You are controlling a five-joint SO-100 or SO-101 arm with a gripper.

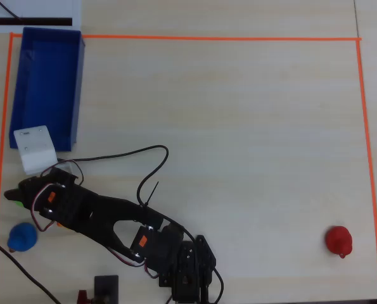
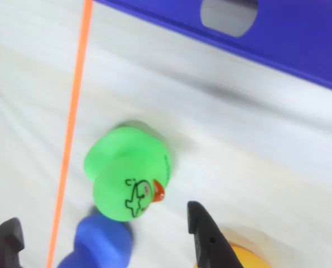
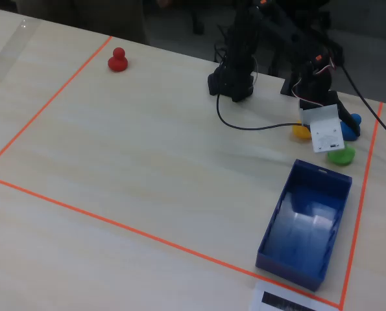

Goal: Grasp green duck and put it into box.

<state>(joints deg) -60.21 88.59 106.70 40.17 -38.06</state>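
green duck: lies on the pale wooden table, just inside the orange tape line; in the wrist view it sits ahead of the two dark fingertips, not between them, beak pointing toward the lower right; in the fixed view it shows as a lime blob just below the white camera block; in the overhead view only a sliver of green peeks out at the arm's tip
gripper: fingers spread apart, nothing clamped; one tip at the lower right of the wrist view, the other at the lower left corner, both short of the duck
box: deep-blue tray in the upper left of the overhead view, apart from the duck, nothing visible inside; its wall runs across the top of the wrist view
blue duck: near the green one, toward the lower left corner of the overhead view; blurred blue shape between the fingertips in the wrist view
yellow duck: beside the arm in the fixed view; yellow edge at the bottom right of the wrist view
red duck: well apart, at the far right of the overhead view
tape line: orange, just left of the green duck in the wrist view
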